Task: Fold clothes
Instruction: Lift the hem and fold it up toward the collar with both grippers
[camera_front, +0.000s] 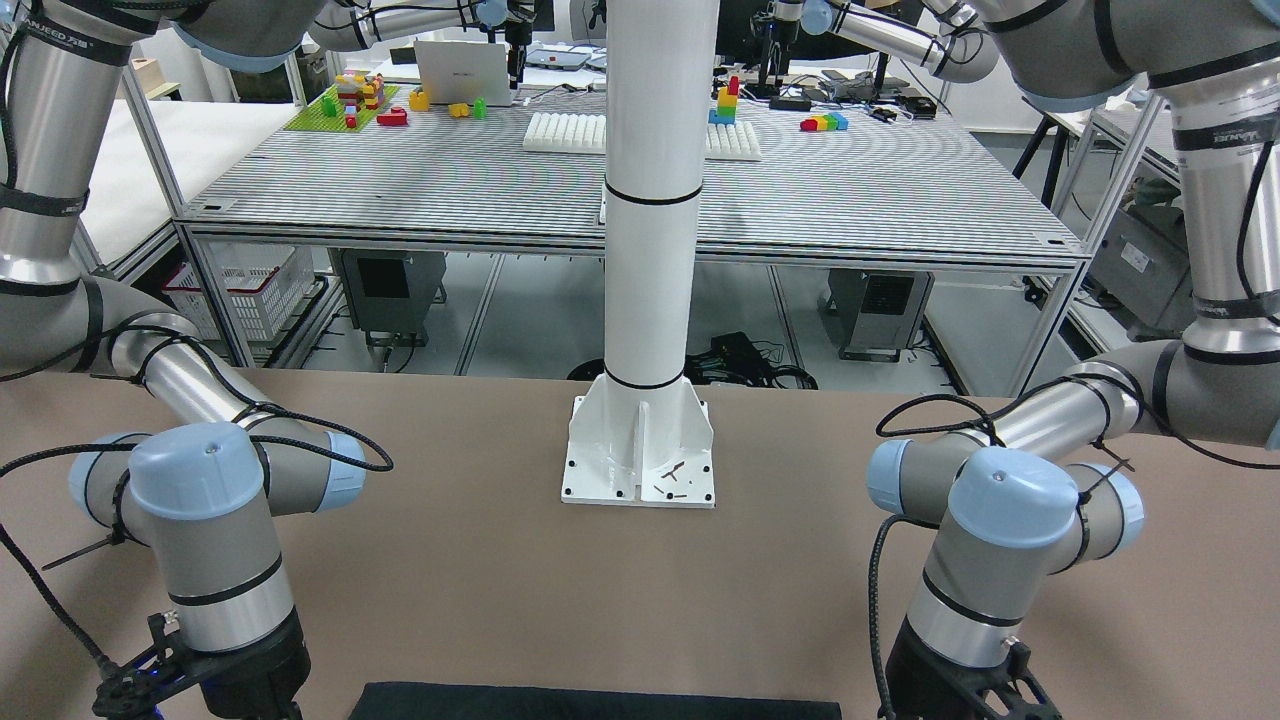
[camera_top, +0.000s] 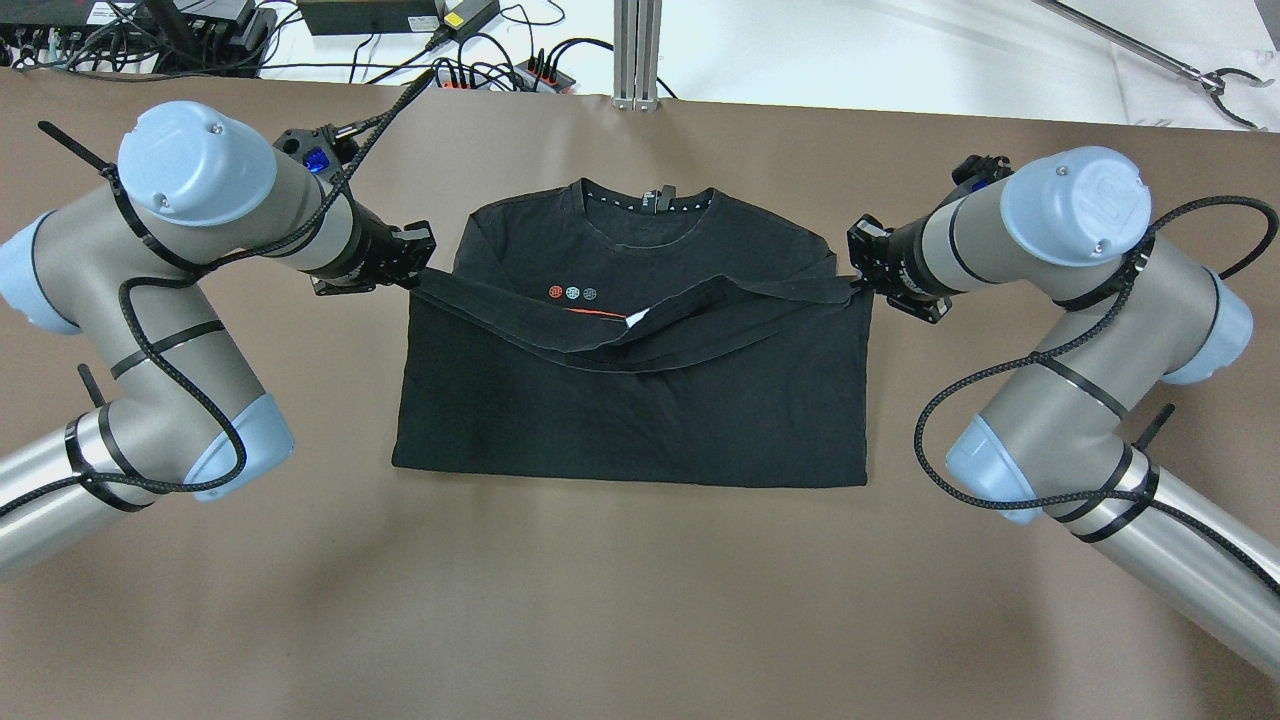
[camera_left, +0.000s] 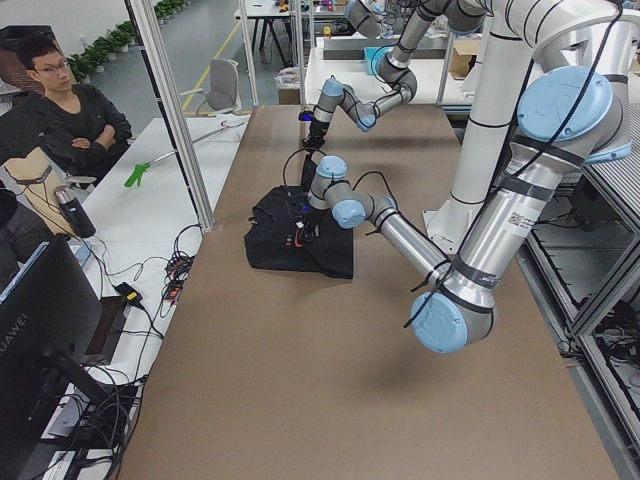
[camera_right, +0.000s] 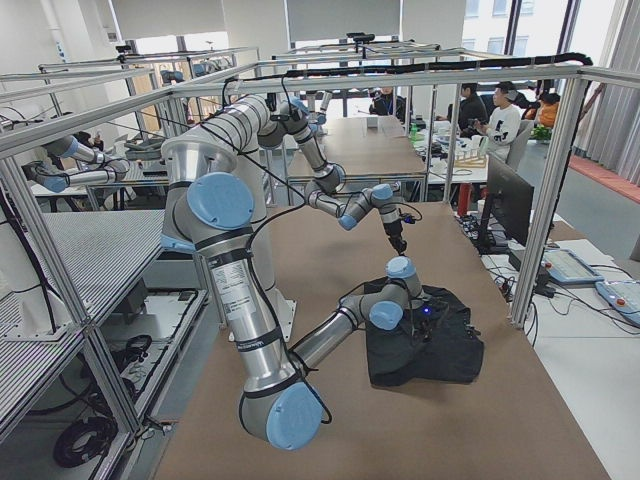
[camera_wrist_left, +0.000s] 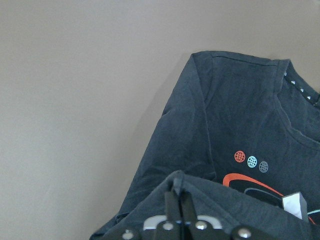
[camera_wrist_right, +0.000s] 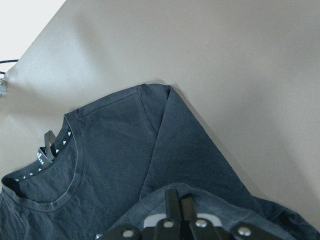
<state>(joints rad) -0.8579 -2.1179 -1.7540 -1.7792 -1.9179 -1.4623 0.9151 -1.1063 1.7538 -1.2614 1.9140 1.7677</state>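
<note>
Overhead exterior view has the black garment (camera_top: 640, 420) lying at the middle of the brown table (camera_top: 640, 600), its neckline toward the top of the frame and three small printed dots (camera_top: 572, 293) on the chest. The part toward the bottom of the frame lies flat, while a hemmed edge is raised and stretched across the cloth from side to side, sagging at its middle onto the fabric beneath. The left gripper (camera_top: 418, 268) pinches the left end of that edge and the right gripper (camera_top: 856, 283) the right end, both just off the garment's sides. In the left wrist-mounted view the fingers (camera_wrist_left: 171, 205) are pressed together with dark fabric wrapped around them, and the right wrist-mounted view shows its fingers (camera_wrist_right: 172, 207) clamped on cloth the same way. Both arms reach in from the lower corners of the overhead frame, elbows bent outward. Cables and a power strip (camera_top: 500, 75) lie beyond the table's upper edge. In the front-facing view a white pillar (camera_front: 650, 200) stands on its base plate (camera_front: 640, 460), with only a strip of the garment at the bottom edge.
</note>
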